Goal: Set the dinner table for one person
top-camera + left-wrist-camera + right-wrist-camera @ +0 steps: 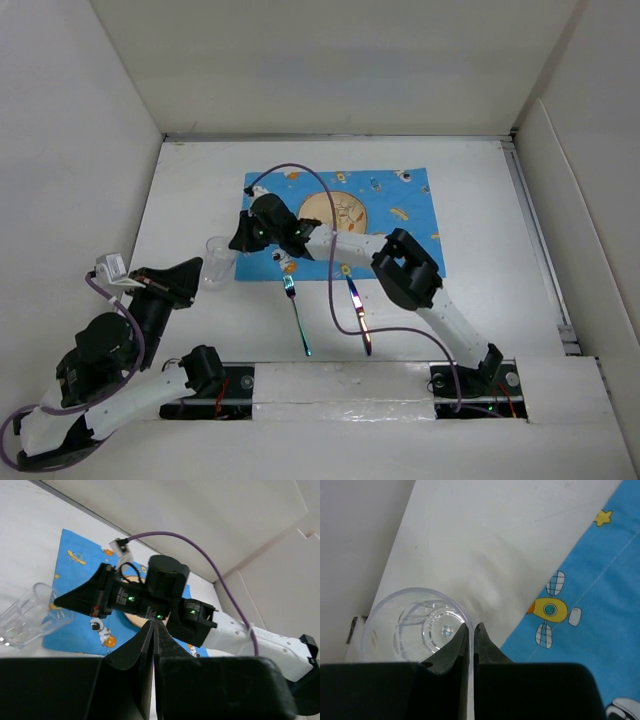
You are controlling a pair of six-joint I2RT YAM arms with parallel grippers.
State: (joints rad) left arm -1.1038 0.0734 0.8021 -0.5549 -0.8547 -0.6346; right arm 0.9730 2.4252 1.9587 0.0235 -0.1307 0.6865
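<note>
White walls box in the worktop [200, 190], which fills the floor of the enclosure and carries everything. At its middle lies a blue cartoon-print placemat [400, 205] with a round tan plate [340, 212] on it. Off the mat's left edge, on bare surface, stands a clear glass [218, 262], upright and empty. A fork [298, 320] and a knife [358, 318] lie side by side on bare surface just nearer than the mat, between it and the arm bases.

Reaching across the mat, the right pincer [471, 627] has its tips at the glass's rim. Its jaws are pressed nearly together; whether the thin glass wall is nipped between them I cannot tell. The left pincer [152, 625] hangs near the glass on its other side, clenched on nothing.

Placing the glass looks to be the step in hand, with the cutlery not yet laid beside the plate. If the rim is held, the next move calls for a level carry to the mat's corner. If not, the jaws must part and straddle the wall without tipping so light a vessel.
</note>
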